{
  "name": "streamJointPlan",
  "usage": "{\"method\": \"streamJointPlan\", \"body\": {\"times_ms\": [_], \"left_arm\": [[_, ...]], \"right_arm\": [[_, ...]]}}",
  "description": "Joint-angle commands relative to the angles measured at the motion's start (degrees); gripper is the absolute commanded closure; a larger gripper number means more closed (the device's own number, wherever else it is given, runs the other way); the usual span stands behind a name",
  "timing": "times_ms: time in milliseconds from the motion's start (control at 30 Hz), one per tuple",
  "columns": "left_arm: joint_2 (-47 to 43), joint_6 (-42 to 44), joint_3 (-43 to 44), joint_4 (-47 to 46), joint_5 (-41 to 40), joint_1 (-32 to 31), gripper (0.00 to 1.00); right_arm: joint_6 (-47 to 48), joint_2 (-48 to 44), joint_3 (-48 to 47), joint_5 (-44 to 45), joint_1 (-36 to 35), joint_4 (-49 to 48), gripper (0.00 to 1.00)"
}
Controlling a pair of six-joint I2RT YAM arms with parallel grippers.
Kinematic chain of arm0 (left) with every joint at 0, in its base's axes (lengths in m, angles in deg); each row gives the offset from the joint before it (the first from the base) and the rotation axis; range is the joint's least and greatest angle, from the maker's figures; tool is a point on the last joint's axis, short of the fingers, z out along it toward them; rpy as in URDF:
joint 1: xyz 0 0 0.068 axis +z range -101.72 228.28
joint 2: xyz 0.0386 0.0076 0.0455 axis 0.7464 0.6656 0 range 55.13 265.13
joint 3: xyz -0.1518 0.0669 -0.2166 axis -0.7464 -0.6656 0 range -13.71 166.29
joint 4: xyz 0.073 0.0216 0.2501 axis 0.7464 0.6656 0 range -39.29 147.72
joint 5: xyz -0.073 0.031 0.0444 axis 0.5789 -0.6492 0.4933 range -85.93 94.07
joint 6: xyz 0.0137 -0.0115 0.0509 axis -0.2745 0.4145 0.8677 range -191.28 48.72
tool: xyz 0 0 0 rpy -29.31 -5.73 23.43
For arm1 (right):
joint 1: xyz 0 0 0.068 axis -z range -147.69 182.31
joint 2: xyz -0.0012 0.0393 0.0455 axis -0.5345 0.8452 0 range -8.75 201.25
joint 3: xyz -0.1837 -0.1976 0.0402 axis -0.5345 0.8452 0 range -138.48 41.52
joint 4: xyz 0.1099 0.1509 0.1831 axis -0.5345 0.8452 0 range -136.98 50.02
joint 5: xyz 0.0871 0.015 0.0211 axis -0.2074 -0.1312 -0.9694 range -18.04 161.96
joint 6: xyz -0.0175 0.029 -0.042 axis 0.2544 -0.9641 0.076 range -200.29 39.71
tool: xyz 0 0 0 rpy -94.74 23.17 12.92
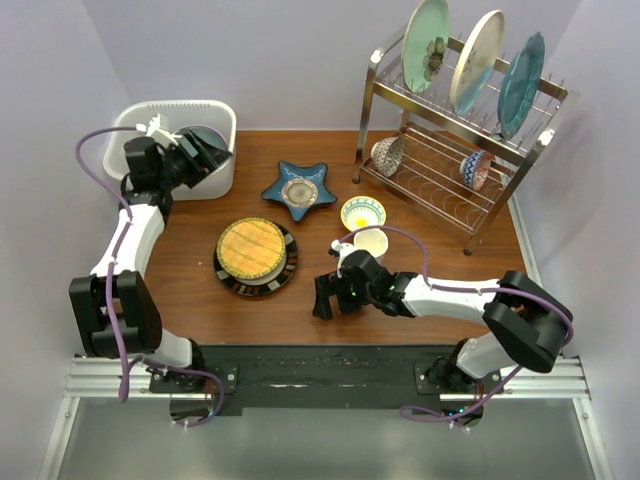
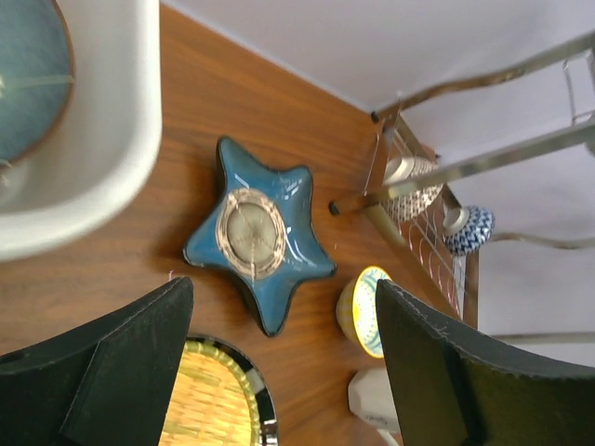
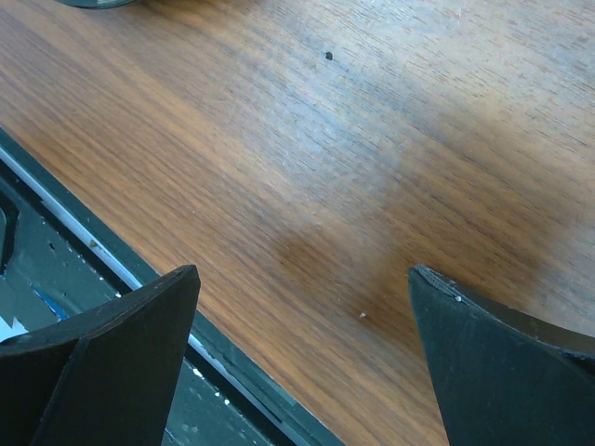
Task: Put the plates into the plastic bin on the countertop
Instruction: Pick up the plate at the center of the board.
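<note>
1. The plastic bin [image 1: 175, 106] sits at the 10 o'clock corner of the countertop [image 1: 190, 225]. It opens upward, with its long axis running 9 to 3. The left wrist view shows a dark teal plate [image 2: 28, 74] lying inside, so I judge one plate done.
2. The left gripper [image 1: 205, 150] hovers over the bin's 3 o'clock end. Its fingers are spread wide and hold nothing.
3. The woven-centre plate [image 1: 256, 255] lies flat at 9 o'clock of the table's middle. It is round, so it has no long axis, and it is not yet binned.
4. The star plate [image 1: 299, 188] lies flat at 11 o'clock of the middle, one arm pointing to 6. It is also left to move.
5. The right gripper [image 1: 322, 298] is at 6 o'clock, low over bare wood, fingers apart and empty.
6. Three plates stand on edge in the wire rack [image 1: 520, 165] at 2 o'clock: green [image 1: 427, 45], cream [image 1: 476, 62] and blue [image 1: 521, 85]. Most of the task remains.
</note>
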Motion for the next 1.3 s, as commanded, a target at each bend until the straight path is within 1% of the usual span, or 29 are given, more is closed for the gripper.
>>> {"method": "streamJointPlan", "body": {"times_ms": [0, 167, 267, 367, 567, 767, 1067, 1267], "left_arm": [[-0.93, 0.87, -2.41, -2.68, -1.16, -3.76, 0.16], [1.18, 1.22, -3.29, -2.94, -3.54, -7.46, 0.16], [3.20, 1.57, -2.86, -2.85, -3.98, -11.40, 0.16], [4.70, 1.58, -2.77, -2.94, -5.47, -13.87, 0.16], [7.51, 1.40, -3.12, -3.55, -9.33, -17.56, 0.17], [11.99, -0.79, -4.08, -6.01, -12.77, -19.67, 0.19], [18.58, -2.29, -2.15, -8.30, -13.12, -21.70, 0.23], [22.80, -2.55, -0.13, -8.83, -12.59, -22.66, 0.32]], "right_arm": [[-0.52, -0.98, 0.52, -0.90, -0.25, -1.16, 0.01], [-0.52, -0.89, 0.61, -0.90, -0.25, -1.34, 0.01], [-0.52, -0.80, 0.61, -0.90, -0.34, -1.34, 0.01], [-0.52, -0.71, 0.70, -0.90, -0.25, -1.34, 0.01], [-0.52, -0.89, 0.96, -0.72, -0.25, -1.34, 0.01], [-0.43, -0.71, 0.96, -0.81, -0.25, -1.51, 0.01], [-0.08, -0.10, 0.70, -0.55, -0.34, -1.34, 0.01], [0.09, 0.34, 0.61, -0.55, -0.25, -1.07, 0.01]]}}
